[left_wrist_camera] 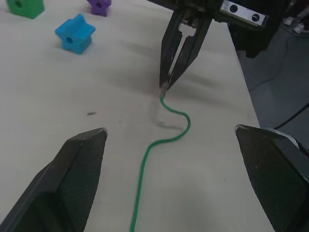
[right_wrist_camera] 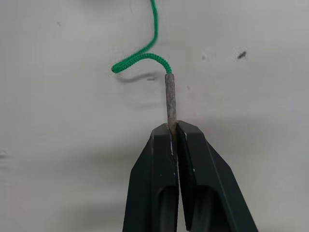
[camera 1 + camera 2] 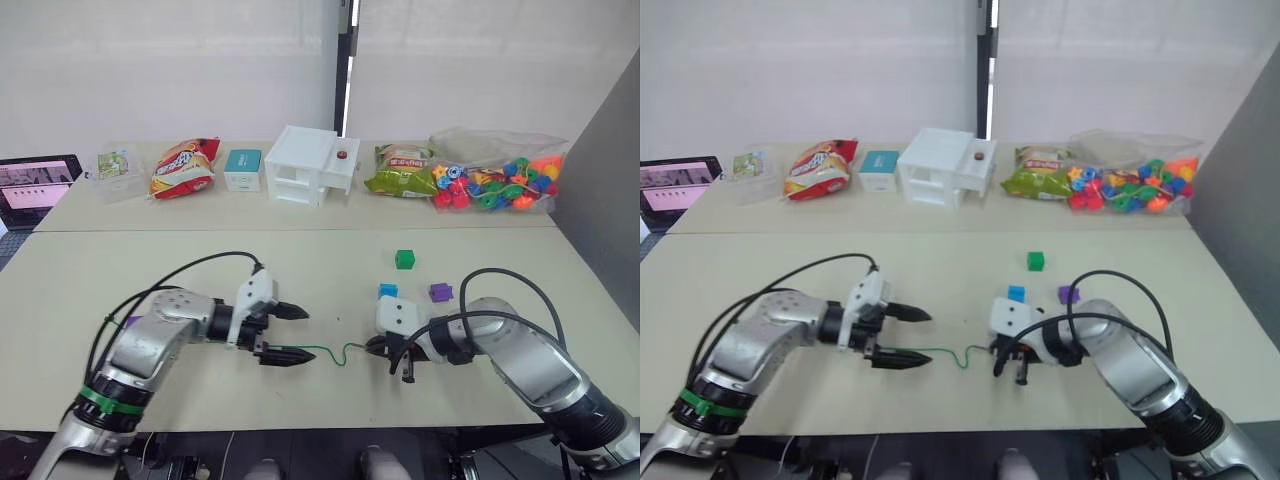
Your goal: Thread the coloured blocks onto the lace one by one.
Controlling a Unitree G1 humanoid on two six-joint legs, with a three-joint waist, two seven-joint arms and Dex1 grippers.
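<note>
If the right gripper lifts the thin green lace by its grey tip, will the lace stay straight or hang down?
The thin green lace lies in loose curves, so it would probably droop. Its grey tip looks straight and stiff where the right gripper pinches it, so that part likely stays rigid.

thin green lace snakes across the near table, grey tip pinched; green block far, blue block and purple block nearer.

The two head views look forward and down from above the near edge of the pale beige tabletop, taking in its whole width to the far edge. The left wrist view looks low along the tabletop, close in, facing the right gripper. The right wrist view sits closest, and both share the thin green lace.
</note>
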